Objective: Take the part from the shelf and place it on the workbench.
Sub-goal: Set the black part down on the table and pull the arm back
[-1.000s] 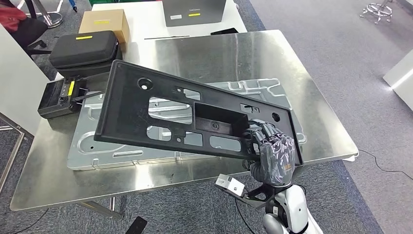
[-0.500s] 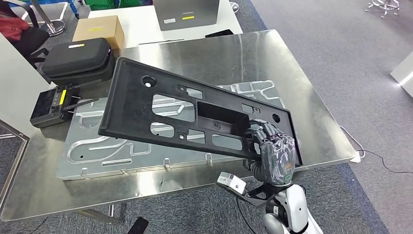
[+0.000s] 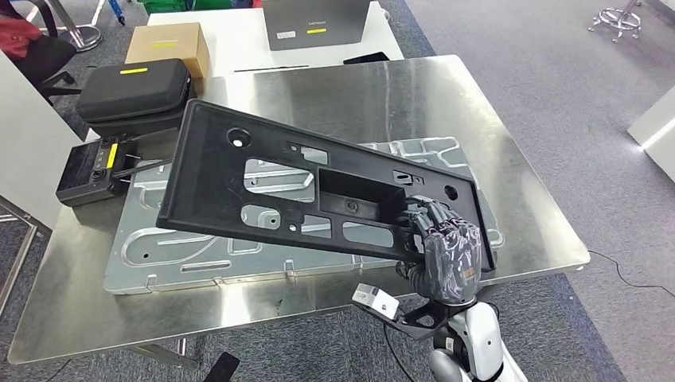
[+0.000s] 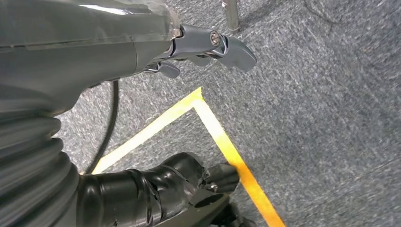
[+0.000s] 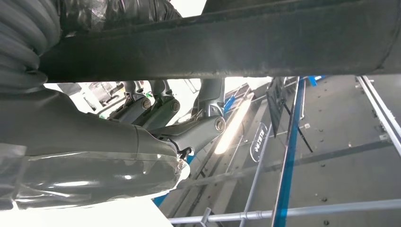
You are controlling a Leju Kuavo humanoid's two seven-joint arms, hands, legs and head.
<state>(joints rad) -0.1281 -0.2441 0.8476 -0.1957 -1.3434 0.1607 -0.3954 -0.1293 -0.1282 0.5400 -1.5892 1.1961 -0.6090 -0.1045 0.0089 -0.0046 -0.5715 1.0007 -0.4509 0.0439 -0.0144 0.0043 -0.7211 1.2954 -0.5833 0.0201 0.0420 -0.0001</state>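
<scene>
Part (image 3: 263, 187), long axis tilted up-left, gripped by right robot hand (image 3: 446, 251).

What I can't make out from here

My right hand (image 3: 446, 255) grips the black part (image 3: 239, 179) at its near corner, and the panel hides my thumb and palm beneath it. The part also covers the middle of the embossed metal sheet (image 3: 151, 247) lying on the counter (image 3: 525, 191) under it. Beyond the part, the grey laptop (image 3: 314, 20) and a red-clad person (image 3: 20, 32) are cut off at the edge. In the right wrist view my fingers (image 5: 156, 111) press a dark blurred edge. My left hand (image 4: 118, 42) hangs over carpet, its fingertips partly hidden.
</scene>
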